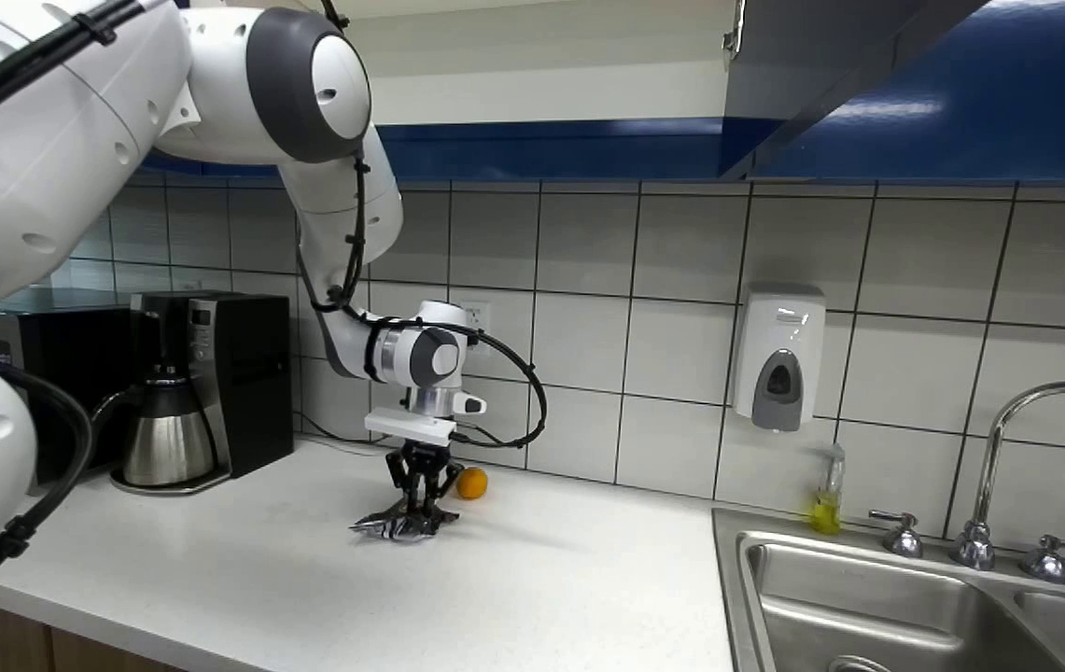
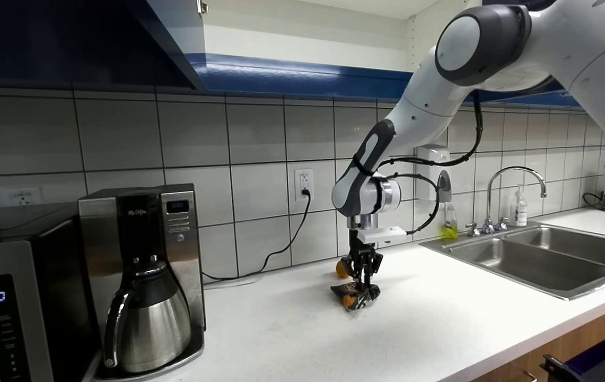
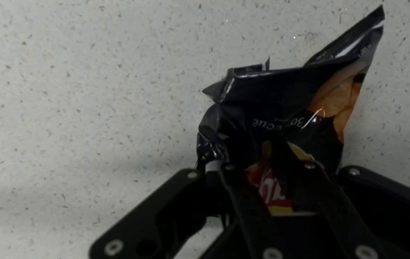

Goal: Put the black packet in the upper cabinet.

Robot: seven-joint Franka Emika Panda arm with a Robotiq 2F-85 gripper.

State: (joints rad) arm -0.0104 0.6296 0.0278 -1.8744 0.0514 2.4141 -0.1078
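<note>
The black packet (image 1: 387, 525) lies crumpled on the white counter in both exterior views. From the wrist view the packet (image 3: 269, 90) shows its dark foil, a red and yellow logo and one corner sticking out. My gripper (image 1: 419, 511) points straight down onto it. In the wrist view the gripper (image 3: 257, 158) has its fingers partly apart, with part of the packet visible between them. The fingertips blend into the dark foil, so a firm grip cannot be made out. Overhead, the upper cabinet (image 2: 302, 71) has its pale interior (image 2: 302, 26) exposed, with a blue door (image 1: 812, 75) swung open.
A small orange ball (image 1: 471, 483) sits close behind the gripper. A coffee maker (image 2: 181, 265) and a microwave (image 2: 2, 318) stand at one end of the counter. At the other end are a steel sink (image 1: 733, 597), a faucet (image 1: 989, 457) and a wall soap dispenser (image 1: 779, 322).
</note>
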